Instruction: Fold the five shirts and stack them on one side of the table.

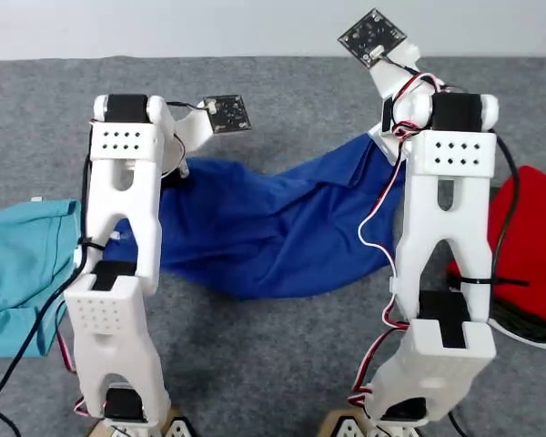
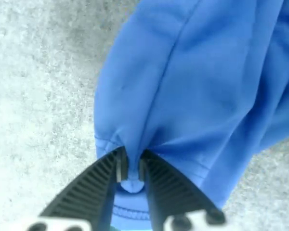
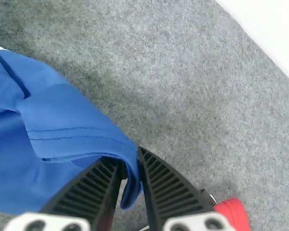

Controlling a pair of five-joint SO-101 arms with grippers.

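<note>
Black ribbed jaws of the left gripper (image 2: pixel 131 161) clamp a bunched hem of the blue shirt (image 1: pixel 273 232); the right gripper (image 3: pixel 131 163) pinches its opposite edge. The shirt sags mid-table between a teal shirt (image 1: pixel 23 264) and a red shirt (image 1: pixel 537 228). Pulling it taut could slip either thin grip.

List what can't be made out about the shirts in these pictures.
Teal shirt: high view, cut off by the left edge and partly behind an arm; folded or not is unclear.
Red shirt: high view, cut by the right edge, partly behind the other arm; what lies beneath is unclear.
Blue shirt: high view, gripped corners hidden under the arms.
</note>
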